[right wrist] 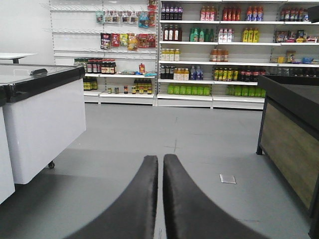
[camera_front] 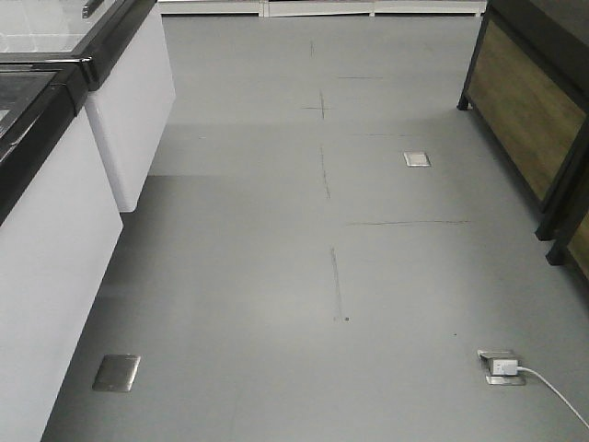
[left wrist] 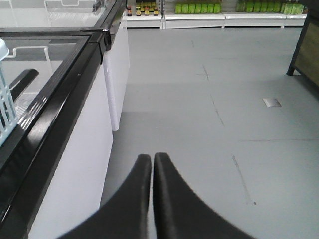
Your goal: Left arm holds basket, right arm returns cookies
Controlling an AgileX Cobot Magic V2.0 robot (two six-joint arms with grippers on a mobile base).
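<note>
In the left wrist view, a strip of the light blue slotted basket shows at the far left edge, over the glass-topped freezer. My left gripper hangs above the grey floor to the right of that freezer, shut with nothing between its black fingers. My right gripper is also shut and empty, pointing along the aisle toward the shop shelves. The cookies are out of view. Neither arm appears in the front view.
White chest freezers line the left side of the aisle. A black-framed wooden counter stands on the right. In the floor are metal plates and a socket with a white plug and cable.
</note>
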